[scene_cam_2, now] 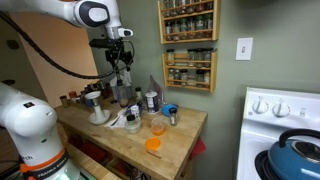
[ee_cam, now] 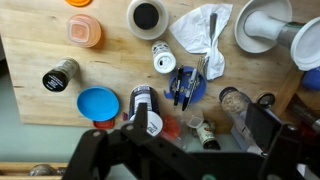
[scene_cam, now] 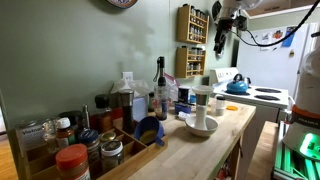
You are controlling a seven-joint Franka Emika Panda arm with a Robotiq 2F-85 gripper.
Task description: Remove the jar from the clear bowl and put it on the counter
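Observation:
The jar (scene_cam: 202,99), a pale cylinder with a greyish top, stands upright in the white bowl (scene_cam: 201,127) well away from the stove end of the wooden counter (scene_cam: 228,132). The jar (scene_cam_2: 97,101) and bowl (scene_cam_2: 101,118) also show in an exterior view. In the wrist view the jar (ee_cam: 287,32) and bowl (ee_cam: 243,38) are at the top right. My gripper (scene_cam: 221,36) hangs high above the counter, well above the jar. It also shows in an exterior view (scene_cam_2: 120,68). In the wrist view its dark fingers (ee_cam: 180,150) are spread wide and empty.
Below the gripper lie a white cloth (ee_cam: 204,28), a blue holder with pens (ee_cam: 185,86), a blue scoop-like thing (ee_cam: 97,103), an orange tub (ee_cam: 84,30), a dark cup (ee_cam: 147,15) and bottles and jars. A white stove (scene_cam: 262,97) adjoins the counter. A spice rack (scene_cam_2: 188,45) hangs on the wall.

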